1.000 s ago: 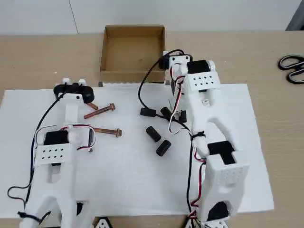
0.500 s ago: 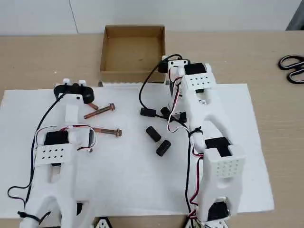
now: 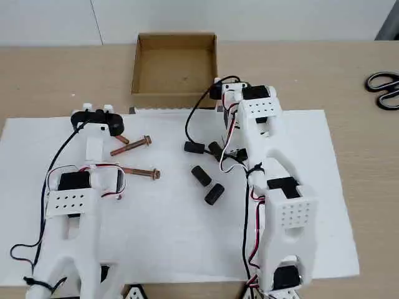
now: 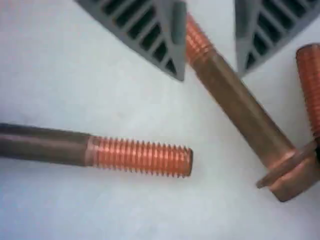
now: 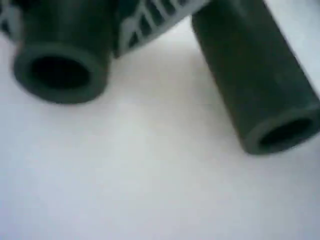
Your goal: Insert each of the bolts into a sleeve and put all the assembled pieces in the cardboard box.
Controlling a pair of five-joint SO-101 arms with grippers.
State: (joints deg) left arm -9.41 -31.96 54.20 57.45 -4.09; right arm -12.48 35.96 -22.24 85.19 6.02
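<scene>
Right arm (image 3: 262, 118) drawn back slightly over sleeves (image 5: 60, 70); right tool (image 5: 150, 20) state: cannot tell. Left tool (image 4: 205, 45) wide astride bolt (image 4: 240, 110); grip shank squarely.

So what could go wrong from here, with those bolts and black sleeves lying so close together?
1. The left gripper is open astride one bolt near its threaded end, not its middle; gripped there, it might tilt or slip.
2. A second bolt lies close beside it, so a closing finger could nudge it.
3. One sleeve and the neighbouring sleeve lie on their sides; a touch might roll either away.
</scene>
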